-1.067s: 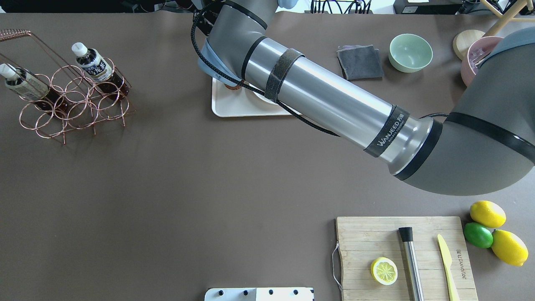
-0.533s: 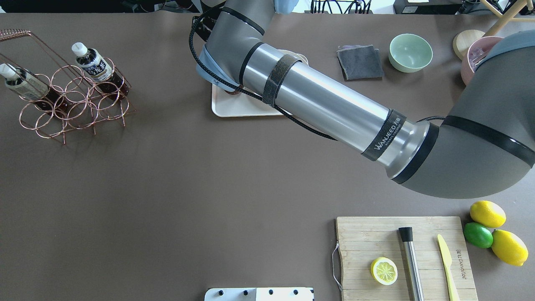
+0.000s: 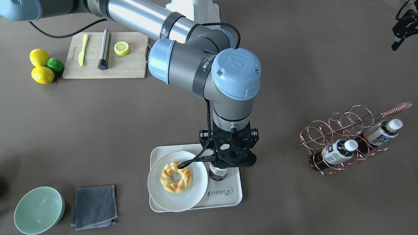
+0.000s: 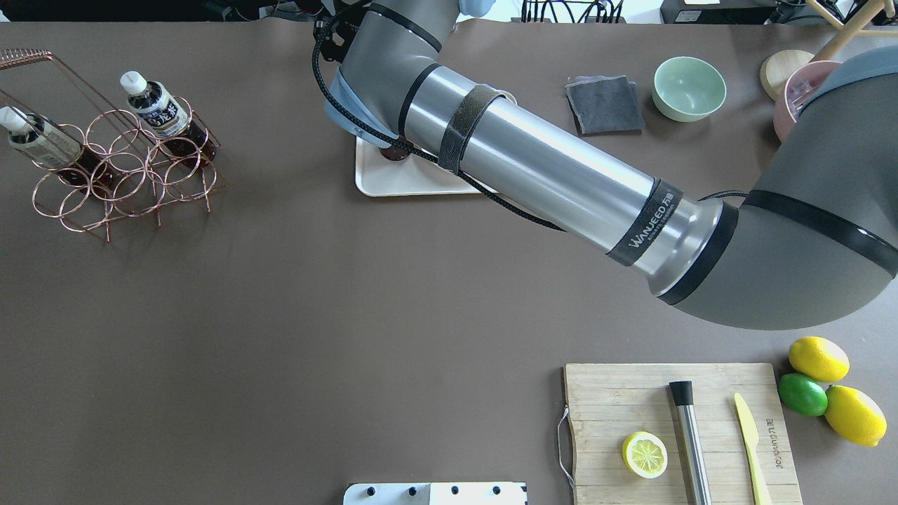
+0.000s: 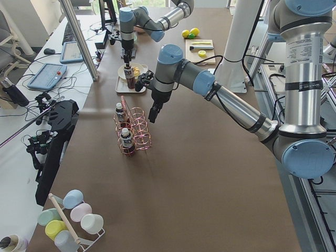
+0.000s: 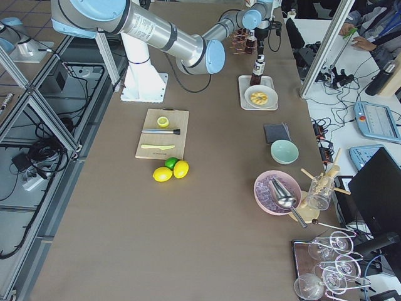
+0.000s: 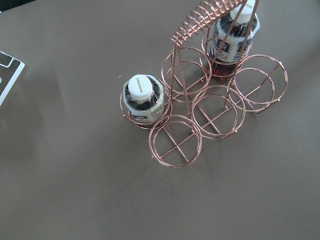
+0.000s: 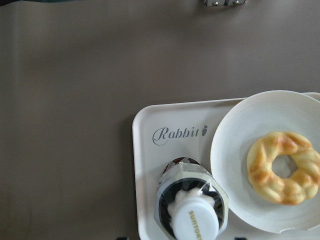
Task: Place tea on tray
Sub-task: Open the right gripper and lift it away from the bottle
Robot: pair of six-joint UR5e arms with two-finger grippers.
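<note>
One tea bottle (image 3: 218,173) with a white cap stands upright on the cream "Rabbit" tray (image 3: 228,195), beside the plate. The right wrist view shows it from above (image 8: 190,210) on the tray (image 8: 145,150). My right gripper (image 3: 228,161) is directly above the bottle, and its jaws look spread wide of the cap. Two more tea bottles (image 3: 338,150) (image 3: 382,130) sit in a copper wire rack (image 3: 346,137). My left gripper (image 3: 401,29) hovers off to the rack's side. Its fingers do not show clearly.
A round white plate (image 3: 196,192) with a ring pastry (image 3: 176,176) fills the tray's other half. A green bowl (image 3: 39,209) and a grey cloth (image 3: 94,205) lie nearby. A cutting board (image 3: 130,67) with a lemon half, knife and metal tool, plus whole citrus (image 3: 40,67), lies far off.
My right arm's wrist has shifted a little toward the table's far edge and left in the overhead view. The tray and rack have not moved.
</note>
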